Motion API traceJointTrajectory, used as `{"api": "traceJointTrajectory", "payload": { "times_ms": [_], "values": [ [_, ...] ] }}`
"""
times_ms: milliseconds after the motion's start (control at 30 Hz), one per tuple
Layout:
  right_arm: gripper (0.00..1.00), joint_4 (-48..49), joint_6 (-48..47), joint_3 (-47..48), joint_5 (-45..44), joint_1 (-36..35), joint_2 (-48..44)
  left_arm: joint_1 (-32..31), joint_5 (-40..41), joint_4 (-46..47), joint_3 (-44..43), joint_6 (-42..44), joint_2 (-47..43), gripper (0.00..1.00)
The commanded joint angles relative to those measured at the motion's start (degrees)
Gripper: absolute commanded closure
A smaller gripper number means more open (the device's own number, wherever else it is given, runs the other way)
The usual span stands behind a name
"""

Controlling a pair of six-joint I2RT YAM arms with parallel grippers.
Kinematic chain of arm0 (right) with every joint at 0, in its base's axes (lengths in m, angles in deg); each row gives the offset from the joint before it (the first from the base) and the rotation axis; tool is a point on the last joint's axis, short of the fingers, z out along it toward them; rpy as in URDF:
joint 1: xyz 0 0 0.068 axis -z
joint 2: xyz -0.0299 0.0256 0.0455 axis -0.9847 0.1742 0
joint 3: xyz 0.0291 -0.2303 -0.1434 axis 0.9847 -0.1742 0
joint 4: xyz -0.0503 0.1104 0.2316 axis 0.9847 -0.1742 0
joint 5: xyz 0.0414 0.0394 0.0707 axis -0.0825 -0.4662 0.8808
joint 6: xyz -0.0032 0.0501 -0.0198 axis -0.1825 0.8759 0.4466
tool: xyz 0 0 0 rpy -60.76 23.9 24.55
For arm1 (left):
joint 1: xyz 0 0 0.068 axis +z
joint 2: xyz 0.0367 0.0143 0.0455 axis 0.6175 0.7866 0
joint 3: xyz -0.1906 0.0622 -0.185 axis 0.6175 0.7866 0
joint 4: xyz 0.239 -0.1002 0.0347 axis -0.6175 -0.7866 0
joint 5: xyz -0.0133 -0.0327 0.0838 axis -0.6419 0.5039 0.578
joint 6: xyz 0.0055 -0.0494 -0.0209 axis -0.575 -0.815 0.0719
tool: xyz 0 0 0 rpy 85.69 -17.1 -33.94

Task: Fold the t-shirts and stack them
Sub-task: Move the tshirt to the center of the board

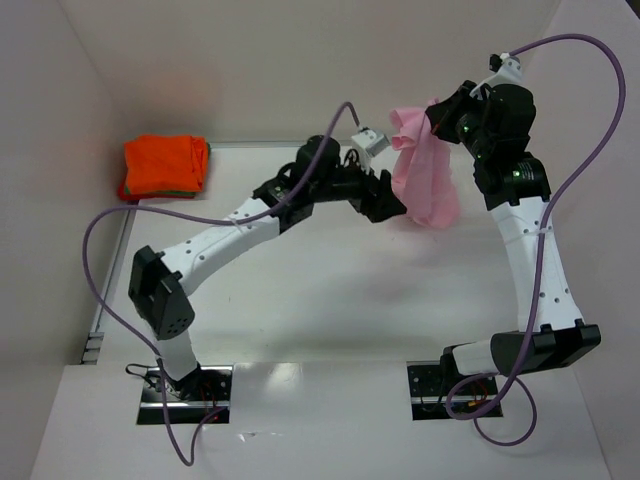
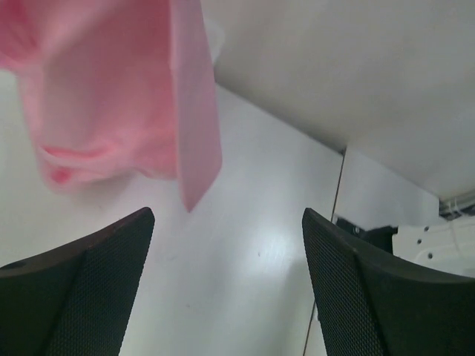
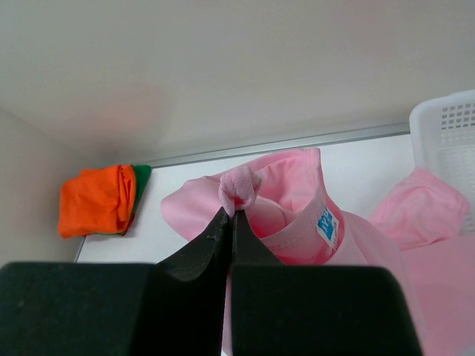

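A pale pink t-shirt (image 1: 428, 180) hangs in the air at the back right, pinched near its collar by my right gripper (image 3: 231, 213), which is shut on a bunched fold of it. The collar with a blue label (image 3: 325, 222) faces the right wrist camera. My left gripper (image 2: 226, 245) stands open just left of the hanging shirt (image 2: 119, 96), its lower corner above and apart from the fingers (image 2: 96, 274), nothing between them. A folded bright orange t-shirt (image 1: 165, 163) lies at the back left on a green one (image 3: 139, 182) that shows only as an edge.
A white mesh basket (image 3: 445, 141) stands at the back right beside the hanging shirt. White walls close in the table at the back and left (image 1: 60, 150). A purple cable (image 1: 130, 215) loops over the left side.
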Motion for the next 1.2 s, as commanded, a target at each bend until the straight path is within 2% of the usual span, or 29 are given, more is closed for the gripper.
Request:
{"api": "traceJointTrajectory", "payload": {
  "times_ms": [0, 67, 333, 400, 500, 533, 633, 667, 700, 733, 767, 900, 967, 1067, 1133, 1167],
  "values": [
    [1.00, 3.5, -1.6, 1.1, -0.3, -0.5, -0.2, -1.0, -0.3, 2.1, 0.7, 3.1, 3.0, 0.11],
    [1.00, 3.5, -1.6, 0.6, -0.3, -0.5, -0.2, -2.9, 2.0, 3.4, 1.4, 3.1, 4.5, 0.11],
    [1.00, 4.1, -1.6, -0.5, 1.4, -0.5, 0.3, -3.4, 4.5, 9.1, -1.0, 0.3, 10.8, 0.10],
    [1.00, 4.1, -1.6, -1.1, 2.0, -0.5, 0.3, -3.4, 4.0, 9.1, -3.6, 0.3, 12.9, 0.12],
    [1.00, 4.6, -1.6, -1.6, 1.4, -0.5, 0.3, -3.9, 3.2, 9.1, -5.5, -0.2, 14.6, 0.21],
    [1.00, 4.6, -1.6, -2.1, 1.4, -0.5, 0.3, -3.9, 3.2, 9.1, -6.2, -0.2, 14.6, 0.25],
    [1.00, 4.6, -1.6, -2.1, 1.4, -0.5, 0.3, -3.9, 4.6, 9.1, -7.3, -0.2, 15.8, 0.54],
    [1.00, 4.6, -1.6, -2.1, 1.4, -0.5, 0.3, -3.9, 5.7, 8.6, -8.4, -0.2, 15.8, 0.76],
    [1.00, 4.6, -1.6, -2.1, 1.4, -0.5, 0.3, -3.9, 7.1, 8.6, -8.9, -0.8, 15.8, 0.87],
    [1.00, 4.6, -1.6, -2.1, 0.9, -0.5, 0.3, -3.9, 7.6, 7.8, -8.9, -0.8, 15.8, 0.96],
    [1.00, 4.6, -2.1, -2.1, 0.3, -0.5, 0.3, -3.9, 8.7, 6.3, -9.9, -0.8, 15.8, 1.00],
    [0.99, 5.3, -2.1, -4.1, -1.7, -0.5, -0.2, -1.9, 19.2, 1.8, -8.2, 1.0, 6.7, 1.00],
    [0.97, 6.8, -1.5, -4.9, -1.7, -0.5, -0.8, 1.9, 22.7, -0.7, -7.7, 1.6, 1.2, 1.00],
    [0.97, 8.5, -0.5, -5.5, 0.8, -0.5, -0.8, 7.9, 23.3, -3.3, -7.7, 1.6, -4.9, 1.00],
    [0.97, 10.0, 1.0, -3.6, 3.1, -0.5, -0.1, 10.5, 28.5, -4.8, -9.2, 5.2, -8.4, 1.00],
    [0.97, 10.0, 1.0, -3.0, 3.1, -0.5, 0.6, 11.1, 28.5, -5.4, -9.2, 5.3, -9.2, 1.00]
  ]
}}
